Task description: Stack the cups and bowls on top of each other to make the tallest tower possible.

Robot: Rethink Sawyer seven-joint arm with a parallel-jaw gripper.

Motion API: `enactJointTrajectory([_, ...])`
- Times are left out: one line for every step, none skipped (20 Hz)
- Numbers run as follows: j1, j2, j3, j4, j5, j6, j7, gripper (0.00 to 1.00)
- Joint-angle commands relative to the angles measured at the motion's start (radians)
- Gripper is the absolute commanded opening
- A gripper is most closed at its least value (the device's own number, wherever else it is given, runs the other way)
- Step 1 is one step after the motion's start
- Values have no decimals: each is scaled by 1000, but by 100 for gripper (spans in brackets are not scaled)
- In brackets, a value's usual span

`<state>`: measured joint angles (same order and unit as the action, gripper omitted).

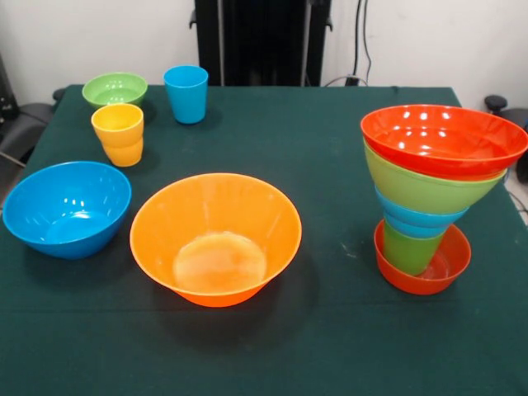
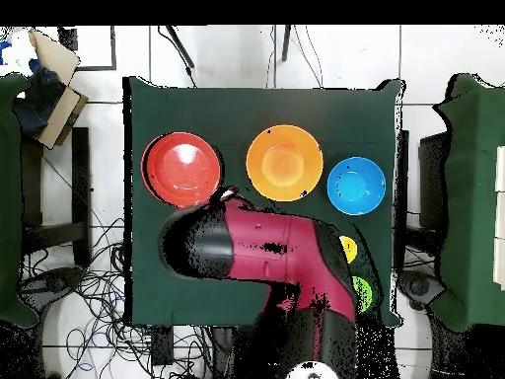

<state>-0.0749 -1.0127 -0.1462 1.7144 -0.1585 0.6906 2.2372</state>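
Observation:
The tower (image 1: 425, 198) stands at the right in the front view: a red-orange shallow bowl (image 1: 441, 268) lowest, then a green cup (image 1: 408, 250), a blue bowl (image 1: 412, 220), a green bowl (image 1: 421, 186) and a wide red bowl (image 1: 445, 136) (image 2: 180, 168) on top. A large orange bowl (image 1: 214, 235) (image 2: 284, 163) and a blue bowl (image 1: 66, 206) (image 2: 356, 185) sit apart on the cloth. A yellow-orange cup (image 1: 119, 132) (image 2: 347, 247), a small green bowl (image 1: 114, 89) (image 2: 361, 292) and a blue cup (image 1: 186, 93) stand at the far left. The gripper does not show.
The dark green tablecloth (image 1: 330, 330) covers the table. In the overhead view the red and black arm (image 2: 276, 257) reaches over the table's near half, its end close to the tower. The black pedestal (image 1: 262, 41) stands behind the table.

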Motion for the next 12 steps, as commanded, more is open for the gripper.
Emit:
enactJointTrajectory([-132, -5, 192, 185, -106, -107, -342, 100])
enactJointTrajectory([-162, -8, 212, 198, -114, -122, -357, 100])
enactJointTrajectory([-183, -11, 229, 207, -124, -129, -360, 100])
enactJointTrajectory([-212, -14, 248, 219, -133, -140, -373, 100])
enactJointTrajectory([-242, -14, 268, 230, -142, -153, -386, 100])
enactJointTrajectory([-261, -14, 282, 237, -152, -159, -389, 100])
enactJointTrajectory([-277, -14, 294, 243, -160, -166, -392, 100])
enactJointTrajectory([-298, -11, 310, 248, -175, -177, -393, 100])
enactJointTrajectory([-312, -8, 319, 252, -184, -184, -394, 100])
enactJointTrajectory([-330, 1, 333, 255, -197, -198, -395, 100])
enactJointTrajectory([-342, 5, 343, 257, -206, -205, -392, 100])
enactJointTrajectory([-358, 17, 356, 256, -219, -219, -391, 100])
